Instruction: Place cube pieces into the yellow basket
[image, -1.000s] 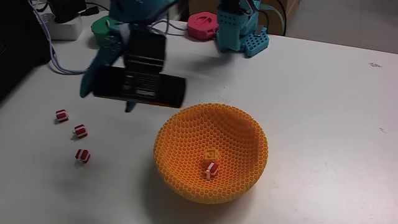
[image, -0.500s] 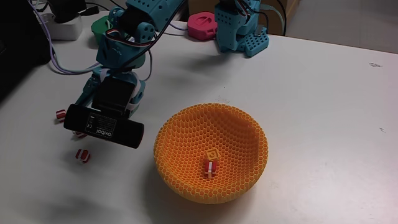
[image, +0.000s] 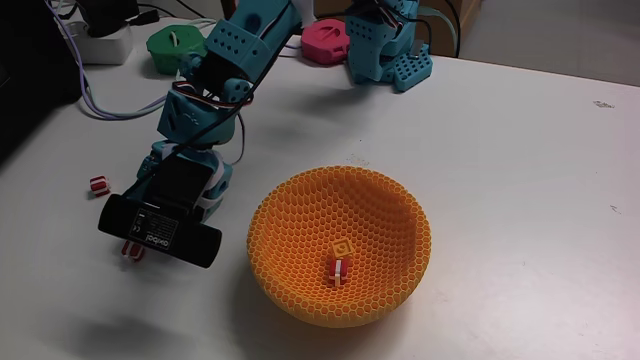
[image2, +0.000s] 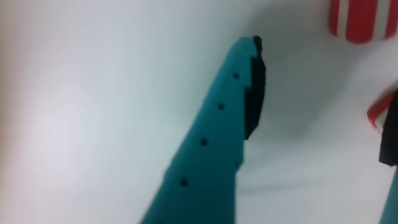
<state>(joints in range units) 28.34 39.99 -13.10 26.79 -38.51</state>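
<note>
The yellow basket (image: 385, 215) sits mid-table and holds an orange-yellow cube (image: 342, 247) and a red-and-white cube (image: 339, 268). Left of it the teal arm (image: 215, 90) bends down to the table, and its black wrist camera (image: 158, 232) hides the fingers. One striped cube (image: 98, 184) lies free at the left; another (image: 129, 250) peeks out under the camera. In the wrist view my gripper (image2: 320, 81) is open just above the table, its teal finger (image2: 217, 143) at centre. A striped cube (image2: 364, 17) lies ahead, and a red piece (image2: 377, 116) sits by the right finger.
The arm's teal base (image: 385, 50) stands at the back, with a pink round gadget (image: 326, 38) and a green one (image: 175, 45) beside it. Cables (image: 95, 85) and a white box (image: 105, 40) occupy the far left corner. The table's right half is bare white.
The arm swung from above the table beside the basket down to the left onto the loose cubes. It now covers the middle one. The basket has not moved, but the red-and-white cube in it has turned a little.
</note>
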